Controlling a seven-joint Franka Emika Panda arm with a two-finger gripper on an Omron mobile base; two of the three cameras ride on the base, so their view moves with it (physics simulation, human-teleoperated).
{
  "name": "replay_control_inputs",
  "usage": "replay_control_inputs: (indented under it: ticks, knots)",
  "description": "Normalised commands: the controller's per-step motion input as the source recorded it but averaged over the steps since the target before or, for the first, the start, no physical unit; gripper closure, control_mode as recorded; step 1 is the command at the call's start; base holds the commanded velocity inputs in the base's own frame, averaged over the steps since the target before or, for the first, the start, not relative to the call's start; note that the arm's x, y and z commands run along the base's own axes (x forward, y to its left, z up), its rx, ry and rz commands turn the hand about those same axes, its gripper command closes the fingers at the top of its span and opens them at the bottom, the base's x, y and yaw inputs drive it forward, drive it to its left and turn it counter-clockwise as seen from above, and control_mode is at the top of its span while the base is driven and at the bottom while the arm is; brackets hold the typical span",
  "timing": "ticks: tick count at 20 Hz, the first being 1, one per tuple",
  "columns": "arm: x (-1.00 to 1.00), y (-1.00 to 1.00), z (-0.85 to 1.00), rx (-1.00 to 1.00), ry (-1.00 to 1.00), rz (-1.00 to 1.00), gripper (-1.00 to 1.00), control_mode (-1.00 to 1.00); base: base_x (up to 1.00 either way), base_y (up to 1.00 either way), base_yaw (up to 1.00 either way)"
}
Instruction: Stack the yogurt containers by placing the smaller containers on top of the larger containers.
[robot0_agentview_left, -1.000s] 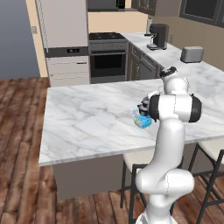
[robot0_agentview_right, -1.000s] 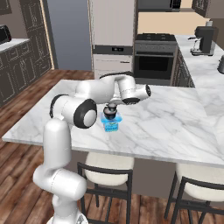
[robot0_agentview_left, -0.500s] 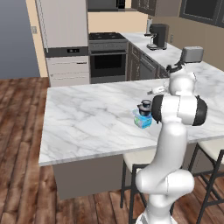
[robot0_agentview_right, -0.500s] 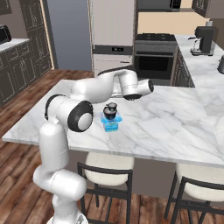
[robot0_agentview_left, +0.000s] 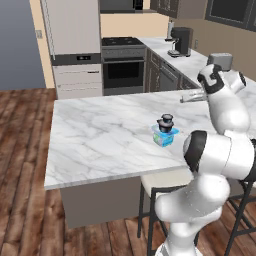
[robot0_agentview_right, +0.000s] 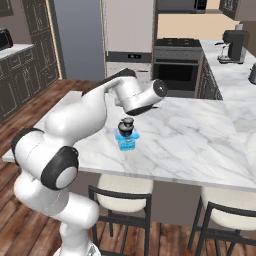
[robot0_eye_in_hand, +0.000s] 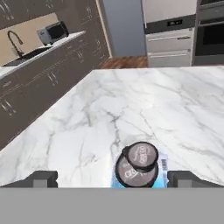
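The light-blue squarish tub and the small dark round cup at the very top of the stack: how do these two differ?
The light-blue squarish tub is translucent with squared sides; the topmost small dark round cup is black with a pale grey top. The tub is clearly wider than the cup. The tub rests on the marble counter; the cup sits highest. Both stand upright in one stack.

You are looking at a rendered domestic kitchen. A marble-topped island (robot0_agentview_left: 100, 135) stands in the near middle, with stools (robot0_agentview_right: 122, 197) tucked under its near edge. Beyond it, on the far wall, a built-in oven (robot0_agentview_left: 123, 72) sits beneath a gas hob (robot0_agentview_left: 122, 41), with a tall pale refrigerator unit (robot0_agentview_left: 72, 45) to its left. On the right-hand counter you will find a coffee maker (robot0_agentview_left: 180, 41) and a toaster (robot0_agentview_left: 220, 60). Dark cabinets (robot0_agentview_right: 22, 75) run along the left side, carrying a sink tap (robot0_eye_in_hand: 15, 41) and a microwave (robot0_eye_in_hand: 52, 31). The floor (robot0_agentview_left: 20, 165) is wood plank.
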Motion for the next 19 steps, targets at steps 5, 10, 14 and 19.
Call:
replay_control_inputs:
  ticks: [5,10,14,19]
  knots:
    - [-0.91,0.57,0.7,-0.24,0.0,-0.34,-1.0,-1.0,0.0,0.0,0.0]
    - [-0.81,0.68,0.65,-0.25,0.0,-0.31,-1.0,-1.0,0.0,0.0,0.0]
    - [-0.93,0.54,0.4,-0.21,0.01,-0.31,-1.0,-1.0,0.0,0.0,0.0]
    - [-1.0,0.27,0.28,-0.11,0.01,-0.26,-1.0,-1.0,0.0,0.0,0.0]
